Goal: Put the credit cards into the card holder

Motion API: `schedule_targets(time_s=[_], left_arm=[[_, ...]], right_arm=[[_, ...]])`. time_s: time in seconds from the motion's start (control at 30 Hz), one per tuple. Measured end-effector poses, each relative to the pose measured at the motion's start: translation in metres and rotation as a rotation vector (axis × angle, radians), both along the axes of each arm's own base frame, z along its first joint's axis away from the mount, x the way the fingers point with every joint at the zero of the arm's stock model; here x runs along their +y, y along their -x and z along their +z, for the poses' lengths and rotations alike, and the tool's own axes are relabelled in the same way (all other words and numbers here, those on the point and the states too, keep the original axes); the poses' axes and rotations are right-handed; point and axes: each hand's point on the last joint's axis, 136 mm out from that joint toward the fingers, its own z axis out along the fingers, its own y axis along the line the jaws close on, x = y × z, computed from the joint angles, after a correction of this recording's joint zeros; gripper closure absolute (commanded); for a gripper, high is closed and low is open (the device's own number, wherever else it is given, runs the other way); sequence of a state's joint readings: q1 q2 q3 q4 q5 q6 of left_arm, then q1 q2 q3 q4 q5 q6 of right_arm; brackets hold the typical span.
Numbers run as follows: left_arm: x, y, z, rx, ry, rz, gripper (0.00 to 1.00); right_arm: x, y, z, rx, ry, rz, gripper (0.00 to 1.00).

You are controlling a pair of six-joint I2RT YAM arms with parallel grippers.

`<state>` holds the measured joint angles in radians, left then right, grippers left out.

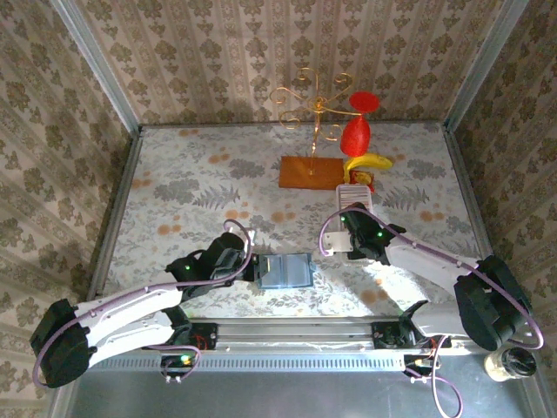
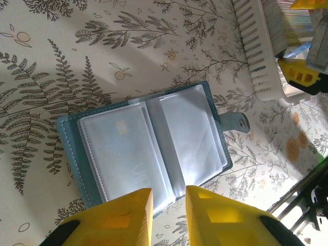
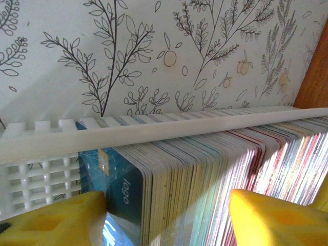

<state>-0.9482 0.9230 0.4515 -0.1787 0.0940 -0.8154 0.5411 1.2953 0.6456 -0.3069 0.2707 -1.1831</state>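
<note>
**A:** What was the scene, biggest thing first?

**B:** A table (image 1: 183,187) under a leaf-and-fruit print. At the back was a brown board (image 1: 309,171) carrying a gold wire stand (image 1: 309,100). Just in front of that, right of centre, lay the long white tray (image 1: 352,193).

**A:** And the card holder?

**B:** The card holder (image 2: 154,143) lay open like a book near the front edge. Its clasp tab (image 2: 238,122) pointed toward the tray without touching it. The left gripper (image 2: 169,200) hung over the holder's near edge, its yellow fingers (image 2: 125,215) close together with a narrow gap between them. I couldn't tell whether they were pinching a sleeve or only hovering.

**A:** The other one?

**B:** The right gripper (image 3: 166,205) was down in the tray. Its jaws were spread wide on either side of a thick bunch of the credit cards (image 3: 205,169), which stood on edge, packed tight. It had nothing clamped.

**A:** So how far along was it?

**B:** Early, I'd judge. The left-hand sleeve seemed to hold one pale card (image 2: 120,148) with a chip mark, and the right-hand sleeve looked empty. The pack in the tray was waiting. A card had yet to be singled out, carried across and slid in.

**A:** Any writing?

**B:** White lettering ran sideways down a blue card (image 3: 120,184) at the end of the pack. It was too turned and cut off to read with confidence. I saw no brand on the holder.
</note>
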Motion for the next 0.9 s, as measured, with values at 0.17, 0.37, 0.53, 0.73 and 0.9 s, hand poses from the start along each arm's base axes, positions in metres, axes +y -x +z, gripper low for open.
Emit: schedule_targets(time_s=[0.17, 0.37, 0.53, 0.73, 0.9], left_arm=[[0.000, 0.000, 0.000, 0.002, 0.001, 0.000, 0.80], [-0.001, 0.000, -0.004, 0.010, -0.004, -0.002, 0.83], [-0.002, 0.000, -0.006, 0.017, -0.010, -0.005, 0.85], [-0.003, 0.001, -0.007, 0.019, -0.009, -0.006, 0.87], [-0.003, 0.000, -0.006, 0.020, -0.007, -0.004, 0.88]], right_arm=[[-0.002, 0.003, 0.003, 0.003, 0.004, 0.002, 0.53], [-0.004, 0.007, 0.009, -0.002, 0.003, 0.006, 0.67], [-0.006, 0.010, 0.010, 0.003, 0.005, 0.006, 0.76], [-0.006, 0.016, 0.017, 0.001, -0.012, 0.004, 0.86], [-0.004, 0.027, 0.028, -0.006, -0.042, 0.001, 0.89]])
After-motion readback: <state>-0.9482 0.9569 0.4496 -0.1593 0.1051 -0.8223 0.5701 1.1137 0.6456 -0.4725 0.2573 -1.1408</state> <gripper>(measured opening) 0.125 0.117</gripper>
